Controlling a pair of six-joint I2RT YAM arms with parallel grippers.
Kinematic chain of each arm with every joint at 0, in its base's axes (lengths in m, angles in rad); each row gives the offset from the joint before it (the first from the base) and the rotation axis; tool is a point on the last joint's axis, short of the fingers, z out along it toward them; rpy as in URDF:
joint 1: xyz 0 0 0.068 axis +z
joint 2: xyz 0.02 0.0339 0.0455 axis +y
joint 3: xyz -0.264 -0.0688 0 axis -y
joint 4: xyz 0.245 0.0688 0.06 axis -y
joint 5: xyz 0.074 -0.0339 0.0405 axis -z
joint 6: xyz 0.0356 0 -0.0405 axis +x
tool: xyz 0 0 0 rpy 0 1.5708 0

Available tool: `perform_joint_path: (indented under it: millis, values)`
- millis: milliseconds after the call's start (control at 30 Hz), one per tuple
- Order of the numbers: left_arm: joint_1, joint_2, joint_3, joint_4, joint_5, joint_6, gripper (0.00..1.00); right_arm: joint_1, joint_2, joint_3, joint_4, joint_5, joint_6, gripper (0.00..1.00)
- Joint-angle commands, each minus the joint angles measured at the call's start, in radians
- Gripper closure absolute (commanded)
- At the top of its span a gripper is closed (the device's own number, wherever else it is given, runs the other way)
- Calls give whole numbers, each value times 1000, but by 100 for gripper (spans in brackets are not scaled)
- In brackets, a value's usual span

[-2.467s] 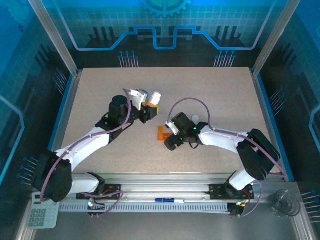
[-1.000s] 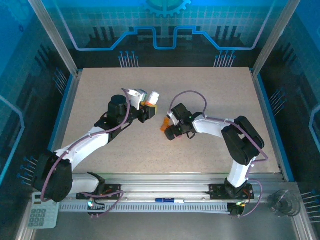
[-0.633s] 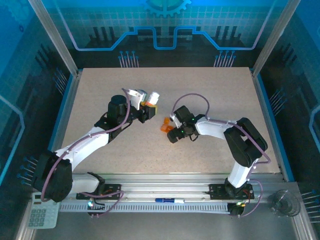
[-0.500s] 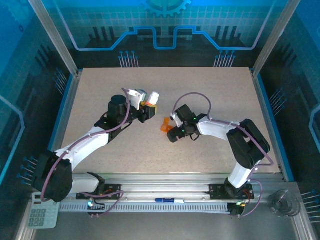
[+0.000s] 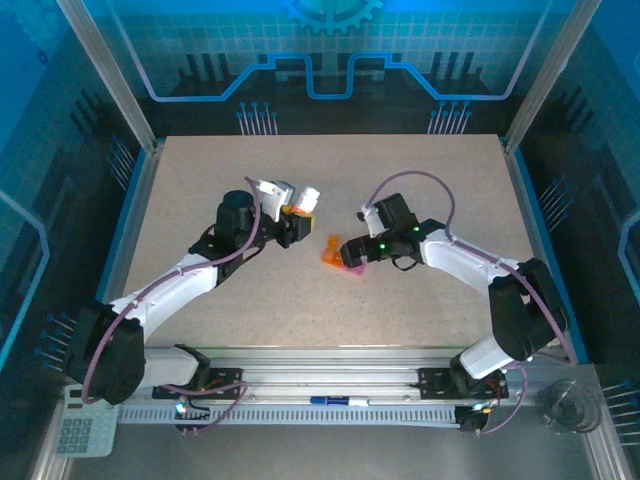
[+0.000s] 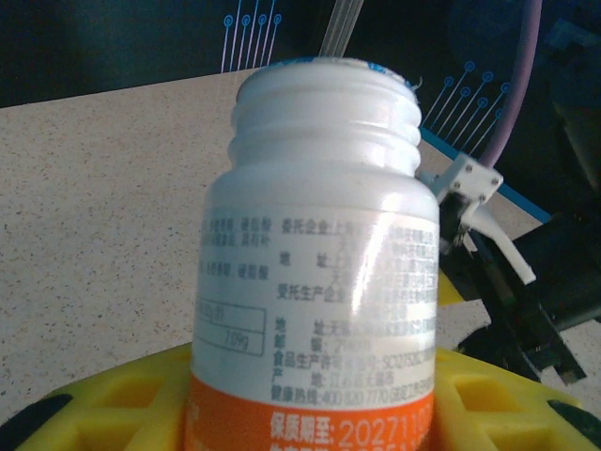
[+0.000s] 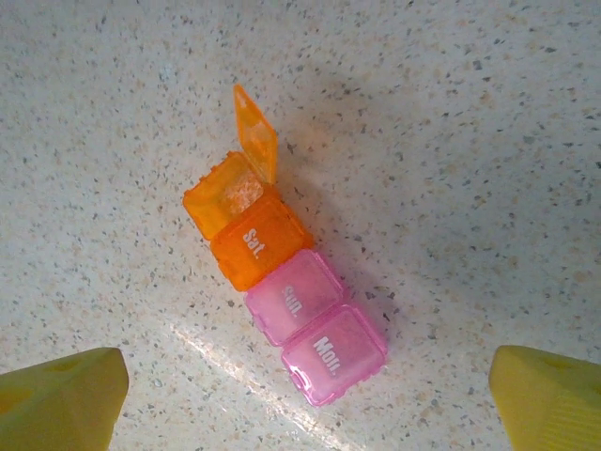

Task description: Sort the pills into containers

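Speckled table (image 5: 200,180). Left gripper (image 5: 297,212) left of centre, clamped on the white bottle (image 6: 319,235). Bottle is uncapped, with yellow pads (image 6: 103,404) on either side of its lower body. Right gripper (image 7: 305,404) spread wide, fingertips (image 7: 61,395) far apart and gripping nothing, over the containers (image 7: 286,291). Strip lies flat on the table near centre: two orange cells, two pink. End orange lid (image 7: 255,132) flipped up; other three closed.
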Motion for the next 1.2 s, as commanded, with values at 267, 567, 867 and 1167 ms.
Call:
perform_joint_path:
  millis: [267, 567, 867, 1167]
  values:
    - [-33, -17, -74, -90, 15, 9, 100, -76, 31, 30, 6, -115, 120, 0]
    - [-60, 28, -92, -115, 6, 13, 100, -76, 69, 16, -29, 42, 138, 0]
    - [-82, 113, -61, -158, 4, 25, 100, -76, 87, -9, -15, 105, 141, 0]
    - [-101, 169, -22, -239, -12, 50, 100, -55, 124, 9, -18, 123, 137, 0]
